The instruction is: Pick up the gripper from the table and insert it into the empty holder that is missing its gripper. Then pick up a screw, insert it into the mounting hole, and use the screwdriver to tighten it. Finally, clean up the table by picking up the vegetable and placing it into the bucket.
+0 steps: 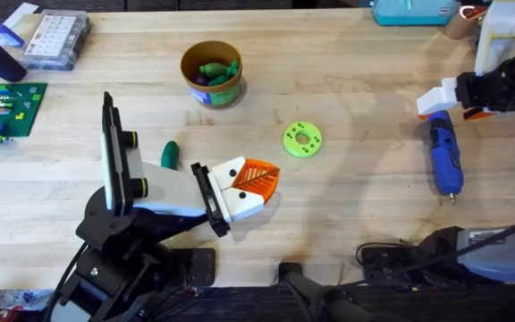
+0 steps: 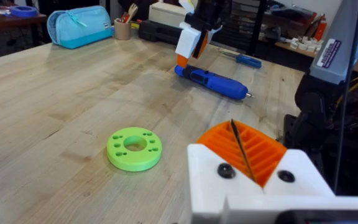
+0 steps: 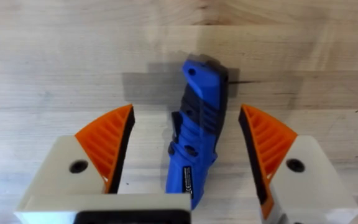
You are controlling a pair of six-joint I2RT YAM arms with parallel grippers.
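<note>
The blue screwdriver (image 1: 443, 156) lies on the table (image 1: 356, 206) at the right, its bit toward the front edge. My right gripper (image 1: 441, 98) hangs open over its rear end; in the right wrist view the orange pads (image 3: 107, 143) flank the screwdriver (image 3: 197, 137) without touching it. My left gripper (image 1: 256, 179) is shut with its orange pads (image 2: 244, 146) pressed together, low over the table's middle. A dark green vegetable (image 1: 169, 154) lies just left of it. The tan bucket (image 1: 211, 73) stands behind, with green pieces inside. The loose gripper, holder and screw are out of view.
A bright green ring with holes (image 1: 302, 139) lies between the two grippers, also in the left wrist view (image 2: 134, 148). A clear parts box (image 1: 56, 38) and a green baseplate (image 1: 5, 109) sit at the far left. A light blue pouch (image 1: 414, 11) is at the back right.
</note>
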